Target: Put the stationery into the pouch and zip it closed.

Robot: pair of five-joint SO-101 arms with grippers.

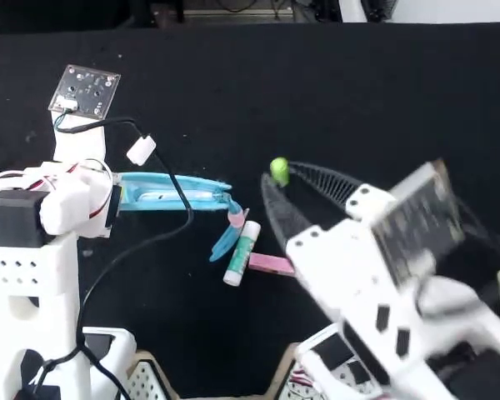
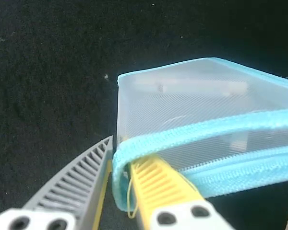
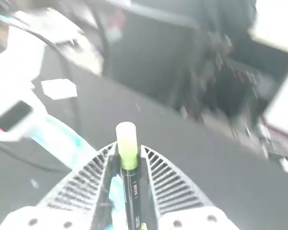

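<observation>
Pouch [image 2: 192,105] looks limp and light, best held by the zip rim the left tool [image 2: 121,152] clamps, while right tool [image 3: 127,147] at three o'clock pinches a stiff marker [image 3: 126,136].

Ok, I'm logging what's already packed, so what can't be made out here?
Left wrist view: pale shapes inside the translucent blue-trimmed mesh pouch, veiled by its mesh, unidentifiable.
Right wrist view: lower body of the green-capped black marker, hidden inside the right hand.
High view: flat pink piece, one end covered by the right arm.
</observation>
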